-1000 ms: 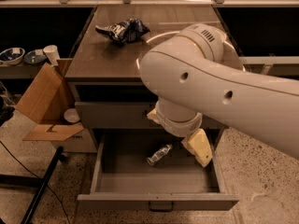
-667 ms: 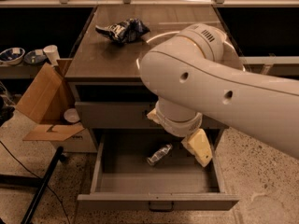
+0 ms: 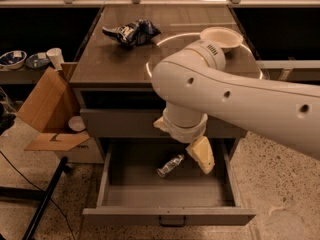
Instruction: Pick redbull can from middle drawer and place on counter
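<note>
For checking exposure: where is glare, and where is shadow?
Camera view: the glossy brown-grey counter shows a soft sheen; the open grey metal drawer is dim beneath the white arm, whose cream end effector hangs near the small silvery can.

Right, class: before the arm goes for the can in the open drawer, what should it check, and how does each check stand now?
1. Middle drawer pulled out far enough to reach in: ok.
2. Redbull can in plain sight, lying on its side on the drawer floor: ok.
3. Gripper centred over the can: not ok; it hangs over the drawer just right of the can in the view.
4. Can gripped: not ok.
5. Bare spot on the counter between the snack bag and the bowl: ok.
</note>
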You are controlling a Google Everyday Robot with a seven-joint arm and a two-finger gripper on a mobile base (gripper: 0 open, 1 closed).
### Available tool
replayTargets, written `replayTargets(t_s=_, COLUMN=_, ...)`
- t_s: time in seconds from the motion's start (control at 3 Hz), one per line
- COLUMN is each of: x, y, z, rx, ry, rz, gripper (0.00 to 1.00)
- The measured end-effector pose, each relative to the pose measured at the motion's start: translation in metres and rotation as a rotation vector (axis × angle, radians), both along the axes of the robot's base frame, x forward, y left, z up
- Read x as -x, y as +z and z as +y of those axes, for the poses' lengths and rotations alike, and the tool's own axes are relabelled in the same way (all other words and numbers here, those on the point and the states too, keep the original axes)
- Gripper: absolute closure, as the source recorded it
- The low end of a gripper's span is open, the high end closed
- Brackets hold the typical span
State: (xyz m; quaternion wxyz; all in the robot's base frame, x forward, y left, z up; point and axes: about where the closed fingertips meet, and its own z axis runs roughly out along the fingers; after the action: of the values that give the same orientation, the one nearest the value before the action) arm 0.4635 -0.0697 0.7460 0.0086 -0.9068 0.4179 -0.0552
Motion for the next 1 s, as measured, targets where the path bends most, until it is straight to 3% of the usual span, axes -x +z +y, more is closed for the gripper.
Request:
replayTargets(t_s=0.33, x=-0.023, y=-0.023, z=0.007, rx=0.015, ry=0.044, rz=-0.012, gripper=0.00)
replayTargets(t_s=0.67, x=-0.047, y=-0.054, z=0.027, rx=0.050, ry=0.113, rz=-0.077, gripper=0.00)
replayTargets(t_s=1.0, x=-0.054, y=-0.076, z=0.050, rx=0.086, ry=0.146, rz=-0.139, gripper=0.00)
